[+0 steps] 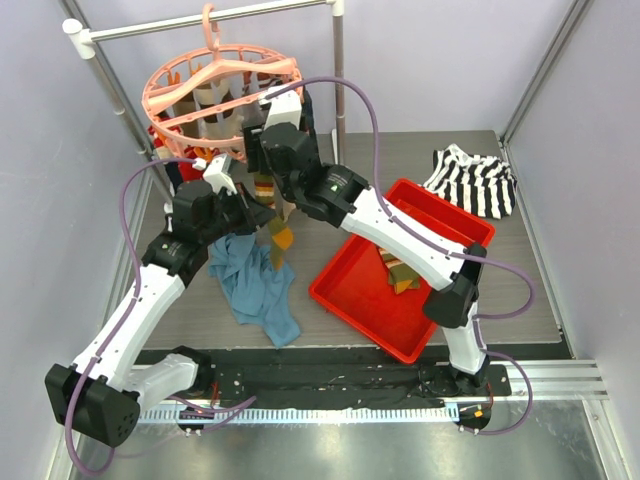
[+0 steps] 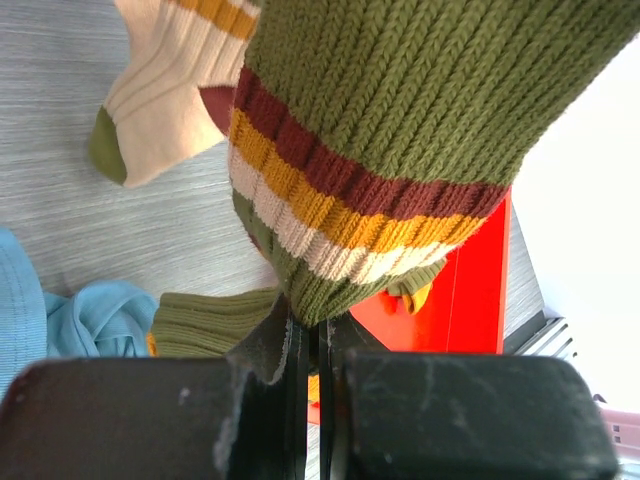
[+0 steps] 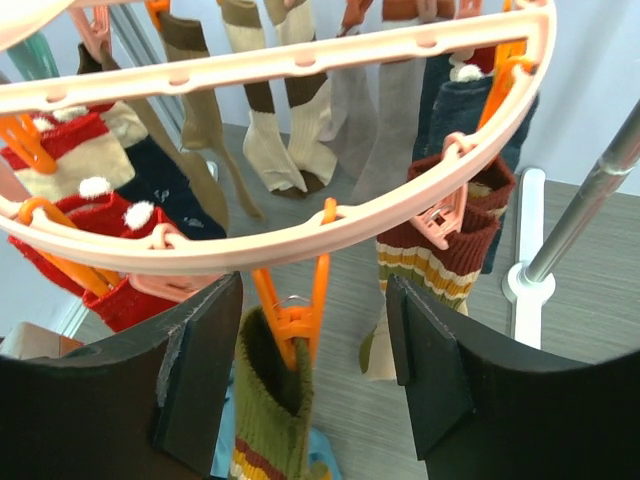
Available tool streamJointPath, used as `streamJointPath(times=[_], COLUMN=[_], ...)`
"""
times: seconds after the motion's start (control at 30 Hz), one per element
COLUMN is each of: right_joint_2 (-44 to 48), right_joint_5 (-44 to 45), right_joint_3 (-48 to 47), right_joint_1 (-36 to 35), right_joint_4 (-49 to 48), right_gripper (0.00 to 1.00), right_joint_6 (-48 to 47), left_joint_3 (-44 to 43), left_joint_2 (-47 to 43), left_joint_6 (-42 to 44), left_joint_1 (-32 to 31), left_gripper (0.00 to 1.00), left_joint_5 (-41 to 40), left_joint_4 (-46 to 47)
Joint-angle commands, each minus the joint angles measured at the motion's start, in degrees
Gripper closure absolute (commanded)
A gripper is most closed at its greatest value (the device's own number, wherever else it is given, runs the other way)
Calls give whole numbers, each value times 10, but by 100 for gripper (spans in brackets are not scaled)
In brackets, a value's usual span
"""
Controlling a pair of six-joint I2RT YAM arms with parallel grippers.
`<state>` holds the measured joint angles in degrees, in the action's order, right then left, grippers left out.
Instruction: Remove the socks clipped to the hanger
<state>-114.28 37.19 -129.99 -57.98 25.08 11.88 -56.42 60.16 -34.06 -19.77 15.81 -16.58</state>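
Observation:
The salmon-pink ring hanger (image 1: pixel 215 95) hangs from the grey rail with several socks clipped round it. In the right wrist view its ring (image 3: pixel 300 235) crosses the frame, and an orange clip (image 3: pixel 295 315) holds the cuff of an olive striped sock (image 3: pixel 265 400). My right gripper (image 3: pixel 315 350) is open, one finger on each side of that clip. My left gripper (image 2: pixel 318 335) is shut on the middle of the same olive sock (image 2: pixel 400 140), below the hanger (image 1: pixel 262 215). Other socks (image 3: pixel 60 160) hang red-white, navy, brown and beige.
A red tray (image 1: pixel 345 290) right of centre holds a couple of socks (image 1: pixel 398 270). A blue cloth (image 1: pixel 255 285) lies on the table below the left gripper. A black-and-white striped garment (image 1: pixel 472 180) lies at the back right. The rail's upright (image 3: pixel 585 205) stands close on the right.

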Motion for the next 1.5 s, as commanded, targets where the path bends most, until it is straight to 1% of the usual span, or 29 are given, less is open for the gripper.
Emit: streamJointPath(times=[0.0, 0.2, 0.37, 0.53, 0.73, 0.83, 0.93, 0.97, 1.03, 1.07, 1.23, 1.33, 1.47], right_joint_2=[-1, -20, -44, -53, -64, -66, -67, -66, -65, -65, -57, -47, -42], right_joint_5=[12, 33, 47, 88, 88, 100, 108, 111, 112, 110, 92, 88, 74], right_joint_3=[-29, -59, -83, -97, -112, -111, -112, -112, -112, -112, -105, -91, -83], right_joint_1=[-12, -11, -11, -12, -11, -12, -11, -12, -12, -12, -12, -11, -11], right_joint_4=[-9, -1, 2, 4, 0, -5, -6, -8, -9, -12, -19, -28, -35], right_gripper=[31, 27, 28, 31, 31, 38, 51, 59, 68, 76, 90, 96, 97], right_joint_6=[-6, -9, -10, -20, -29, -35, -37, -38, -40, -40, -39, -35, -32], left_joint_3=[-18, -19, -19, -20, -20, -19, -18, -18, -18, -18, -18, -18, -18], left_joint_2=[-12, -22, -19, -18, -19, -18, -19, -20, -20, -21, -17, -14, -13], left_joint_6=[8, 5, 5, 6, 7, 6, 6, 6, 6, 6, 7, 7, 7], left_joint_1=[-2, -4, -10, -12, -13, -13, -14, -14, -14, -13, -14, -14, -14], left_gripper=[100, 100, 100, 100, 100, 100, 100, 100, 100, 100, 100, 100, 100], left_joint_5=[-10, -18, -18, -18, -21, -22, -22, -23, -25, -25, -32, -33, -37], left_joint_4=[10, 10, 11, 12, 12, 13, 12, 12, 12, 12, 11, 8, 4])
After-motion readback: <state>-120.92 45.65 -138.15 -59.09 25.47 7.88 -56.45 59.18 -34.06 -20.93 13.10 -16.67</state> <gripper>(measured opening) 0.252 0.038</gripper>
